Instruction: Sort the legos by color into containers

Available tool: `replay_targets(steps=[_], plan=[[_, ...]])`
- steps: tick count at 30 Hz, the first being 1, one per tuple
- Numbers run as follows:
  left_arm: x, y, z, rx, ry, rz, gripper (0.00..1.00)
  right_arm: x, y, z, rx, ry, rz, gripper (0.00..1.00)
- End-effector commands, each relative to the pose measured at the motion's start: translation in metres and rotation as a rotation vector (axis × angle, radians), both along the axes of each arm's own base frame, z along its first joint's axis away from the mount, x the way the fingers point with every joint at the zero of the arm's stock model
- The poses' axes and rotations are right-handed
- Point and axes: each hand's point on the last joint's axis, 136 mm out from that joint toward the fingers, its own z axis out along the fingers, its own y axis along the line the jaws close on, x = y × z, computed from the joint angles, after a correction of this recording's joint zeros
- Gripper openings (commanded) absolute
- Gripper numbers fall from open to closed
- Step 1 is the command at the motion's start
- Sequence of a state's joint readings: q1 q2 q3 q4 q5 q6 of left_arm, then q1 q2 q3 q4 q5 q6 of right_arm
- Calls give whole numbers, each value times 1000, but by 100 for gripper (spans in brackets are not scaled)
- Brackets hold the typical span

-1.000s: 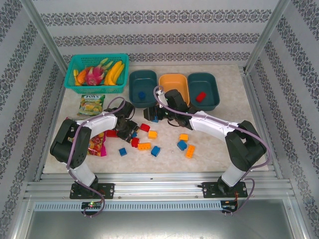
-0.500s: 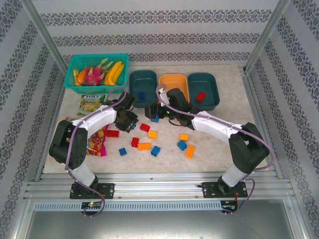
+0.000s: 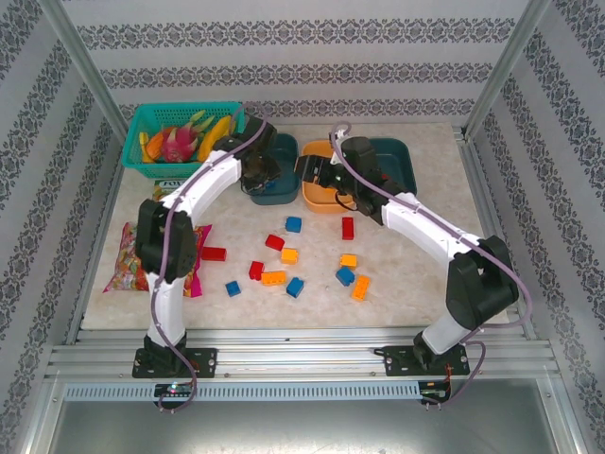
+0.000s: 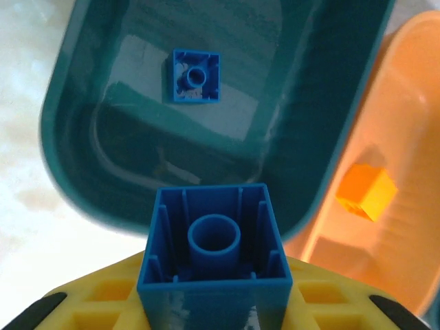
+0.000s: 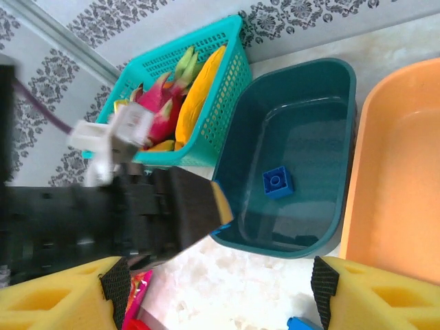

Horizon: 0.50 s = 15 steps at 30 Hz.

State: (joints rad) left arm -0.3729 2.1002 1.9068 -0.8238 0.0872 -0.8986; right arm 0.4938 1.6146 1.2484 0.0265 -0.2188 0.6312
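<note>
My left gripper (image 3: 257, 176) (image 4: 214, 302) is shut on a blue lego (image 4: 214, 254), held above the near rim of the left teal tub (image 3: 282, 192) (image 4: 89, 151). One blue lego (image 4: 196, 75) (image 5: 278, 183) lies inside that tub. My right gripper (image 3: 314, 176) (image 5: 220, 302) is open and holds nothing, above the orange tub's (image 3: 329, 153) (image 4: 412, 137) left edge. An orange lego (image 4: 366, 192) lies in the orange tub. The right teal tub (image 3: 401, 156) is partly behind the right arm. Several red, blue and orange legos are scattered on the table, among them a blue one (image 3: 293, 224) and a red one (image 3: 347, 228).
A turquoise basket of fruit (image 3: 161, 142) (image 5: 185, 89) stands at the back left, close to the left arm. Snack packets (image 3: 128, 268) lie at the left. The two grippers are close together over the tubs. Metal frame posts stand at both back corners.
The left arm lifted from the table and reached back over the left teal tub with the blue lego. The right gripper rose from the blue lego on the table to the orange tub.
</note>
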Motion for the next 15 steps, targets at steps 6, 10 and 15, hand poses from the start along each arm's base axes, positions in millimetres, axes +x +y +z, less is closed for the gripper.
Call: replay_targets(steps=[6, 10, 15], plan=[[18, 23, -40, 124, 88, -30, 38, 20, -3, 0, 42, 41, -32, 72], [18, 21, -60, 125, 141, -36, 42, 17, -1, -13, 43, 79, -19, 72], [18, 21, -70, 106, 168, -30, 52, 16, -1, -26, 40, 108, -21, 72]])
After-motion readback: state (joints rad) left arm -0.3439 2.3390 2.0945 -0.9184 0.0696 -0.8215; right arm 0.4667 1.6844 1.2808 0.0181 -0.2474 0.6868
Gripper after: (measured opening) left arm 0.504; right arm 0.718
